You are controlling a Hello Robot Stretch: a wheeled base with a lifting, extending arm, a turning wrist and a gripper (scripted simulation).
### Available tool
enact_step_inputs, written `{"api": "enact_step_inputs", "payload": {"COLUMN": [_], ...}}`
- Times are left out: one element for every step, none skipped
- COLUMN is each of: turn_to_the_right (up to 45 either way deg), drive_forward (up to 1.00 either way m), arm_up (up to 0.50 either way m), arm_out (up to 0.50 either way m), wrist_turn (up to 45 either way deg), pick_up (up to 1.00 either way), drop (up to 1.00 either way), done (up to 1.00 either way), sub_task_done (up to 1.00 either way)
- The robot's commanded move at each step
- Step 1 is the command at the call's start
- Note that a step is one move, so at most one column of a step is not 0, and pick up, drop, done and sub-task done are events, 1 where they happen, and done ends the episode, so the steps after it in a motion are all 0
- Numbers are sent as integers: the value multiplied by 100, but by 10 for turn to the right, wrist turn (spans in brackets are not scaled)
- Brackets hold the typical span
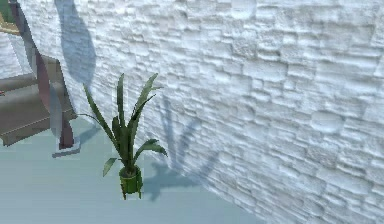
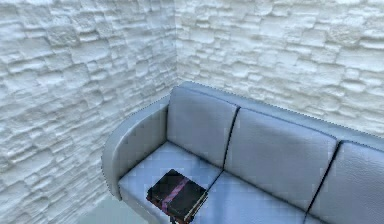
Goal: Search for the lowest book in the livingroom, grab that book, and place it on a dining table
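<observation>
The dark book (image 2: 178, 195) is held up in front of the seat of the sofa (image 2: 270, 150), probably light, stiff and a little slippery, best taken across a thin edge; the end effector holds it

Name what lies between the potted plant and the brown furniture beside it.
In the forward view, a stretch of pale floor separates the potted plant from the brown furniture; a tall, twisted sculpture stands between them.
</observation>
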Motion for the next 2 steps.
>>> {"api": "enact_step_inputs", "payload": {"turn_to_the_right": [0, 0], "drive_forward": [0, 0], "arm_up": [10, 50], "arm_out": [0, 0], "wrist_turn": [0, 0], "pick_up": [0, 0], "drop": [0, 0], "done": [0, 0], "sub_task_done": [0, 0]}}
